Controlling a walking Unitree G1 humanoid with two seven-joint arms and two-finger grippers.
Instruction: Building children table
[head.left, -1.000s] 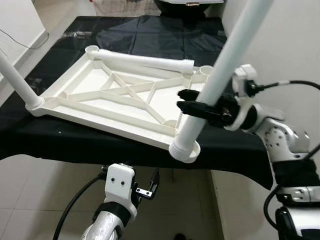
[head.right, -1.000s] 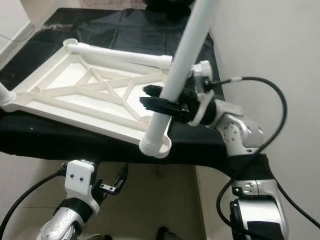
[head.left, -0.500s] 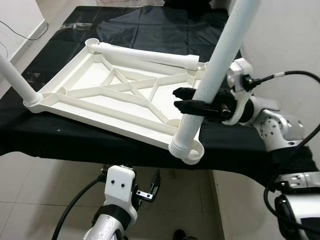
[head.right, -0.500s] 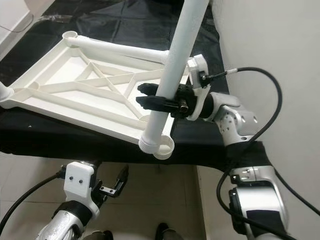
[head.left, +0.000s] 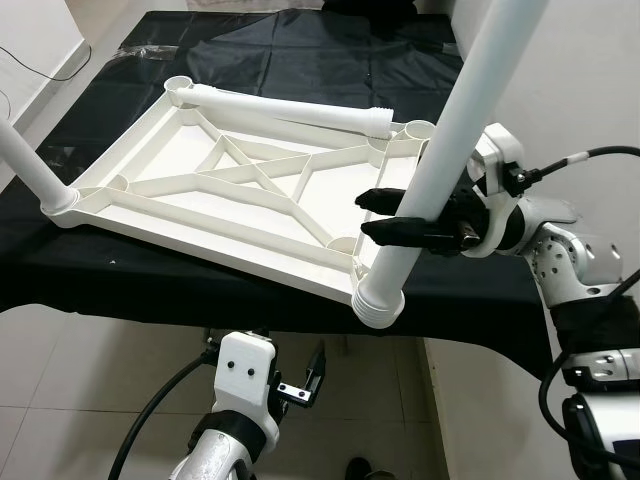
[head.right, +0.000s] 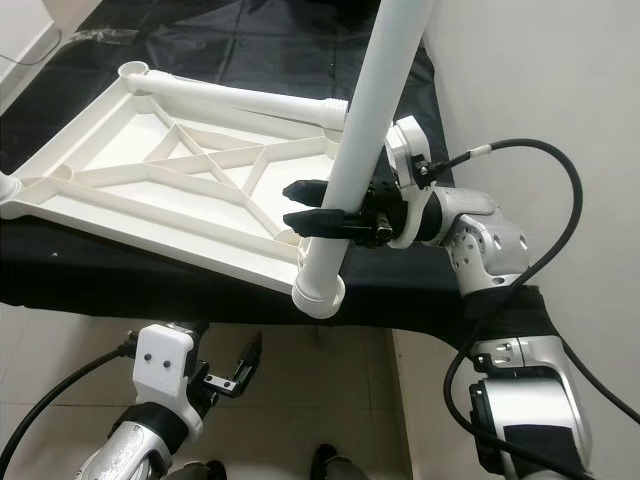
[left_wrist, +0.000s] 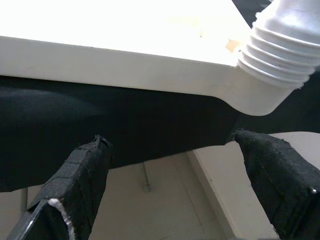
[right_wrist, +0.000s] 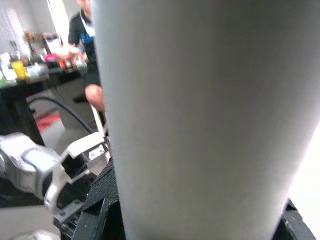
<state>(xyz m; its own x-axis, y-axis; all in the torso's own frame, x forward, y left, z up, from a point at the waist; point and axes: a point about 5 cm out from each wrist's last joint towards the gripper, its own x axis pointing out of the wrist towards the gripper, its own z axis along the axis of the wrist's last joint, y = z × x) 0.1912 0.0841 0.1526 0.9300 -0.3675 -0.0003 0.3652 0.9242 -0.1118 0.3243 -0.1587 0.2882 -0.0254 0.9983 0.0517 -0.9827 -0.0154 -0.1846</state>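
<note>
A white plastic table top (head.left: 170, 165) lies upside down on a black cloth. One white table leg (head.left: 440, 180) stands tilted, with its ribbed end (head.left: 378, 300) in the near right corner socket. My right gripper (head.left: 365, 215) is shut on this leg a little above the socket, and the leg (right_wrist: 200, 120) is large in the right wrist view. A second leg (head.left: 290, 112) lies along the far rim. A third leg (head.left: 25, 165) stands in the left corner. My left gripper (left_wrist: 175, 200) is open below the table's front edge, under the socket corner (left_wrist: 260, 95).
The black cloth (head.left: 300, 50) covers a table against a white wall (head.left: 580, 80) on the right. Tiled floor (head.left: 80, 400) lies in front. In the right wrist view a person (right_wrist: 87, 45) sits in the background.
The right gripper, still shut on the leg, has shifted slightly down and to the right with it. The camera view has moved a little. The left gripper stays low and open.
</note>
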